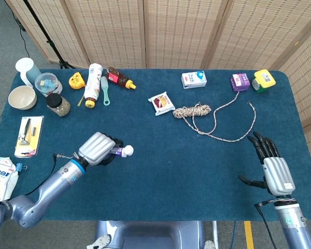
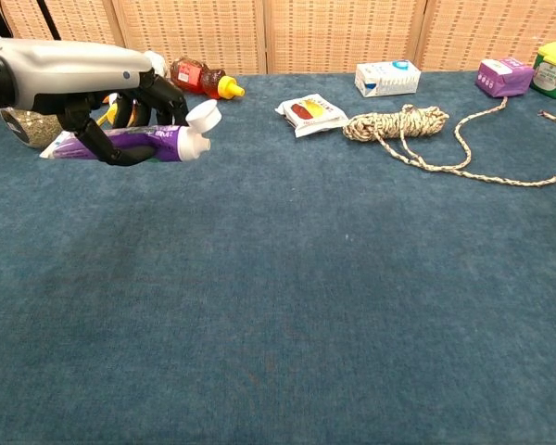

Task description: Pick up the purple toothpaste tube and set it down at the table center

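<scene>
The left hand (image 2: 83, 79) grips the tube (image 2: 139, 144) above the surface's (image 1: 160, 155) left half; the right hand (image 1: 272, 168) is spread.

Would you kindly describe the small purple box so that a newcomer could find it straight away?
Start at the table's far right corner, where a green tub with a yellow lid sits. The purple box lies just left of that tub, at the rope's far end. It is the only purple carton; the purple toothpaste tube is held in the left robot hand.
</scene>
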Tool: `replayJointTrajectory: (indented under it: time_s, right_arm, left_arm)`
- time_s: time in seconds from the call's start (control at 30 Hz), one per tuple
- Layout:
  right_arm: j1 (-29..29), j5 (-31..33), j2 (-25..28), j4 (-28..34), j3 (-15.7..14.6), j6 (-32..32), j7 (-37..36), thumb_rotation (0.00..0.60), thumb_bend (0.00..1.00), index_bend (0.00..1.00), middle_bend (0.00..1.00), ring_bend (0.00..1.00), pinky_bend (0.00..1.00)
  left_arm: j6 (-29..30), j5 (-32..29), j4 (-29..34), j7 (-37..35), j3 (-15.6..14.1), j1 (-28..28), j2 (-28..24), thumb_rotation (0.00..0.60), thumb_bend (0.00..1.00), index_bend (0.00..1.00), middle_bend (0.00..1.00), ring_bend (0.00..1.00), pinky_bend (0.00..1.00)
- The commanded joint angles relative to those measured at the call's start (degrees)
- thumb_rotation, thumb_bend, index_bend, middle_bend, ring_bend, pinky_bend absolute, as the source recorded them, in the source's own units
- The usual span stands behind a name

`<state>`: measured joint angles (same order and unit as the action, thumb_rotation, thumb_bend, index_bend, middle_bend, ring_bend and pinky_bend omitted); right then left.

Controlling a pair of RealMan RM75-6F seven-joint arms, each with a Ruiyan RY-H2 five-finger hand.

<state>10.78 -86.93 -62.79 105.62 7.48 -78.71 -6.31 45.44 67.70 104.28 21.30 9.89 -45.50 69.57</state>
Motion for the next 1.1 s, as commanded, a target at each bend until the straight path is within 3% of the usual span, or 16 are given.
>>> replayJointTrajectory:
  time_s: [0.03, 0.53, 1.1]
  right_arm:
    - [1.4, -0.9, -0.5, -0.2, -0.3, 1.7, -1.6, 0.600, 0.06, 0.01, 0.00, 0.00, 0.00]
    - [8.6, -4.6, -4.0, -2.7, -1.0, 9.1, -4.5, 0.600, 0.06, 0.09, 0.00, 0.00, 0.00]
    - [13.5, -7.0, -9.1, -6.3, -1.2, 10.4, -5.3, 0.600, 0.06, 0.21, 0.00, 0.00, 0.00]
  left_arm:
    - [-1.0, 0.2, 0.6, -0.8, 0.5, -1.1, -1.0, 0.600, 1.00, 0.56, 0.50, 0.54, 0.61]
    - [-4.9, -2.0, 1.8, 3.4, 0.6, -8.5, -1.6, 0.600, 1.00, 0.56, 0.50, 0.53, 0.61]
    - [-8.2, -9.3, -1.6, 4.9, 1.2, -16.9, 1.7, 0.600, 1.00, 0.56, 0.50, 0.53, 0.61]
